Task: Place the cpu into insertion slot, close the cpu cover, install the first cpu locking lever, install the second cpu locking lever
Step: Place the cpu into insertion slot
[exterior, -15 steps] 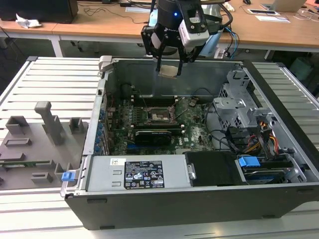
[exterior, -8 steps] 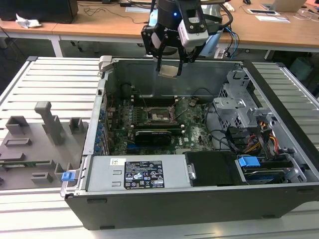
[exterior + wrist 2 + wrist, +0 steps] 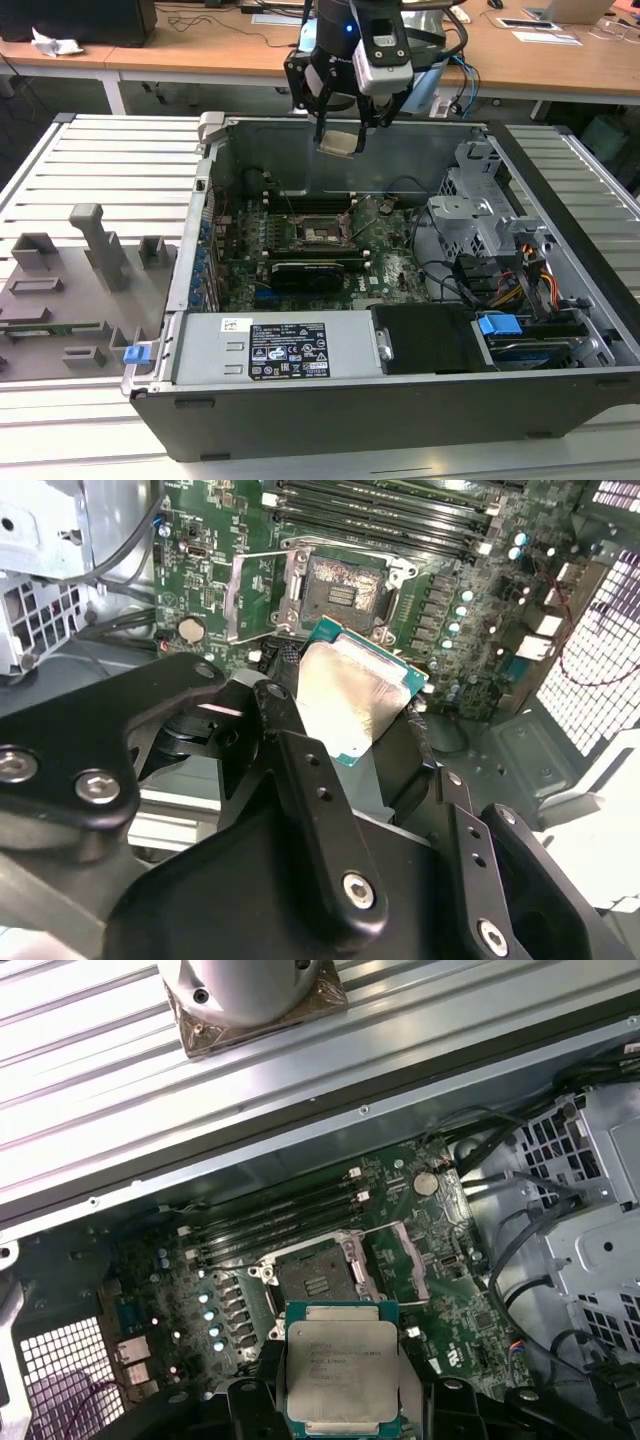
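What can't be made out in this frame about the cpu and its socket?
cpu corners, second wrist view: covered by the fingers of the pincer gripping it.
cpu underside, both wrist views: faces away from the cameras.
insertion slot edge nearest the cpu, first wrist view: hidden behind the cpu.
Slot contacts, exterior view: too small.

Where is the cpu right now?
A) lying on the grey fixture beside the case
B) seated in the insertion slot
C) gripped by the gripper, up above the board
C: the gripper holds the cpu between its fingers, clear above the insertion slot, which has no chip in it.
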Action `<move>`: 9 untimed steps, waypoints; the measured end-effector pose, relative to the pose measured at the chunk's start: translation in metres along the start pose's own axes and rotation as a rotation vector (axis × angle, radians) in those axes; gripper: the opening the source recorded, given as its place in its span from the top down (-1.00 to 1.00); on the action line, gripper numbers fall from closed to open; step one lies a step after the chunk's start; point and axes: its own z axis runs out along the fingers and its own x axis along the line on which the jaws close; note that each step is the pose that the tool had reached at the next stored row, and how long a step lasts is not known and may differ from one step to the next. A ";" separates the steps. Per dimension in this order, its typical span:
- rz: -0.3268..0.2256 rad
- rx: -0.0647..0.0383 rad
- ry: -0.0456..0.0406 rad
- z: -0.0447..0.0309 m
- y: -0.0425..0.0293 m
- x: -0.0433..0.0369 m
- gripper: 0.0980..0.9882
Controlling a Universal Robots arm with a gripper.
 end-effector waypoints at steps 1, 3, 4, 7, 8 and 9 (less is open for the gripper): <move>0.009 0.000 -0.0008 0.0000 0.0000 0.0001 0.01; 0.021 -0.001 -0.0020 0.0001 0.0000 0.0001 0.01; 0.028 -0.001 -0.0026 0.0001 0.0000 0.0001 0.01; 0.049 -0.001 -0.0045 0.0000 -0.0001 0.0001 0.01; 0.058 -0.001 -0.0052 0.0000 0.0000 0.0001 0.01; 0.063 -0.001 -0.0057 0.0000 -0.0001 0.0001 0.01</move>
